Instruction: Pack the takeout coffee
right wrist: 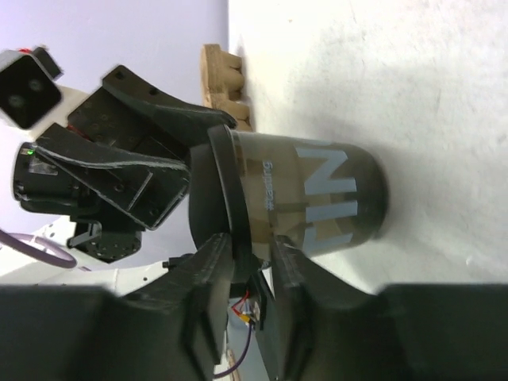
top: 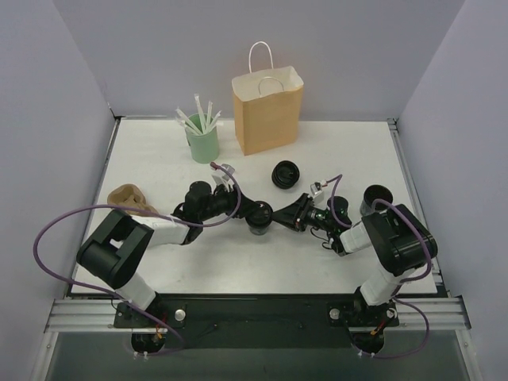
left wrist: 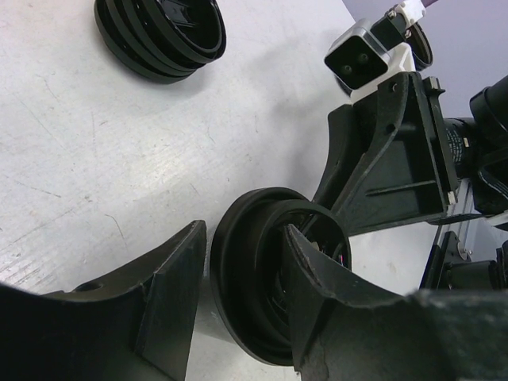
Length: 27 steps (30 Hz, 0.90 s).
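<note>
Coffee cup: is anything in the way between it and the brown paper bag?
Nothing sits squarely between the coffee cup and the paper bag. A stack of black lids lies on the table just right of that path in the top view, close beside it but not blocking it.

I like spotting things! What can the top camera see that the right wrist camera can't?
Only the top camera shows the brown paper bag, the green cup of straws, the stack of black lids and another black cup. Only the right wrist camera shows the pale letters on the side of the coffee cup. Both show that lidded coffee cup, the left tool right at it, and the brown carrier.
</note>
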### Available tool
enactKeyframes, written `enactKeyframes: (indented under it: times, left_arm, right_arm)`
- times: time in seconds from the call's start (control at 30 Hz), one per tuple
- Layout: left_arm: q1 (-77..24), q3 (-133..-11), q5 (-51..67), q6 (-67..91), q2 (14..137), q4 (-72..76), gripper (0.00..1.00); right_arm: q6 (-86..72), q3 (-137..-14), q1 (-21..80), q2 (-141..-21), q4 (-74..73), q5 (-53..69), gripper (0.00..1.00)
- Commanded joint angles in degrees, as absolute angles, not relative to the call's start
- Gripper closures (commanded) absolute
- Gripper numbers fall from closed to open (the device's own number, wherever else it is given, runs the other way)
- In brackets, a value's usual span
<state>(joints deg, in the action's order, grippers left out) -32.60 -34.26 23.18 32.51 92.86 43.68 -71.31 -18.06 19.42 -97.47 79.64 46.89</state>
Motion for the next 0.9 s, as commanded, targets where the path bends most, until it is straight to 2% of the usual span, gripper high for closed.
enactKeyframes:
  times: [0.0,0.03,0.13,0.3,0.6,0.87]
  left_arm:
    - [-33.57,-33.31,24.34,26.20,97.29,25.67,0.49]
    - [-33.57,-33.75,25.39,25.67,97.90,25.49,0.48]
    - [-33.57,-35.50,26.10,24.61,99.05,24.44,0.49]
    - [-33.57,-38.76,27.33,24.34,98.70,21.63,0.48]
    - [-33.49,-44.21,28.39,23.12,93.87,14.51,0.46]
    - [-33.49,-46.84,27.25,23.29,90.36,10.12,0.37]
  right_arm:
    - [-66.01,-19.07,20.13,-90.71,65.78,46.67,0.66]
    - [-64.27,-20.29,19.95,-89.57,63.92,46.93,0.62]
    - [-59.70,-22.32,19.16,-85.18,54.43,46.67,0.60]
    - [-51.07,-27.15,18.11,-78.93,36.95,45.70,0.59]
    - [-48.60,-27.86,18.11,-76.91,33.14,45.35,0.59]
    - [-46.50,-28.83,18.10,-74.36,28.66,44.91,0.59]
